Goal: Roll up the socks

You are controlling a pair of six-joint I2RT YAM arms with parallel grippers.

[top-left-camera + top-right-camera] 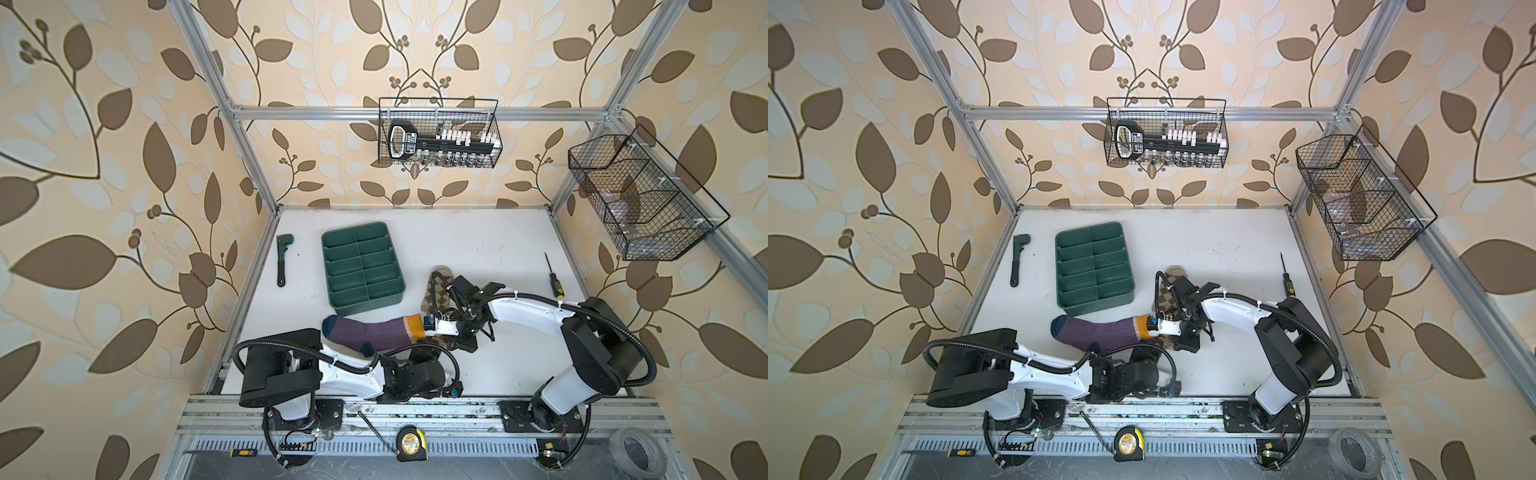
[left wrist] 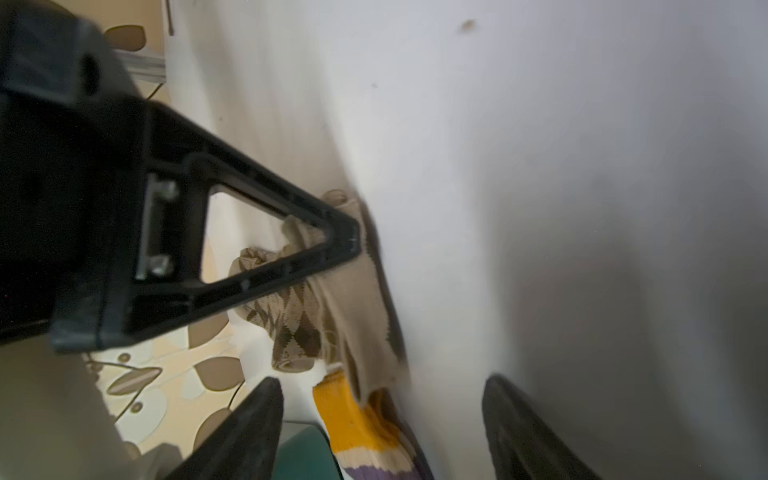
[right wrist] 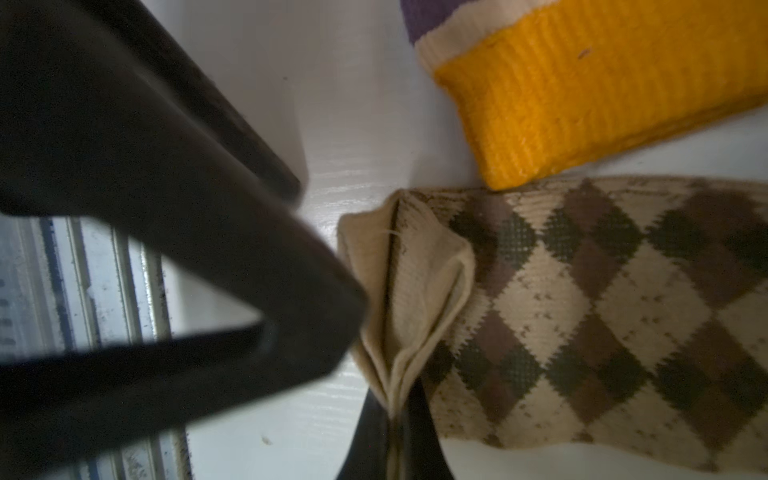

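Right jaws clamped on argyle sock (image 3: 582, 307), left jaws apart, purple sock (image 1: 376, 334) crosswise, toe leftward

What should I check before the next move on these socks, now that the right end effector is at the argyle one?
1. Right end effector grip on argyle sock: ok, shut on its pinched tan edge.
2. Left end effector free: ok, jaws apart, holding nothing.
3. Purple sock flat: ok, stretched out on the table.
4. Socks stacked lengthwise: not ok, they lie crosswise, meeting only at the yellow cuff.
5. Left end effector around that cuff: cannot tell.
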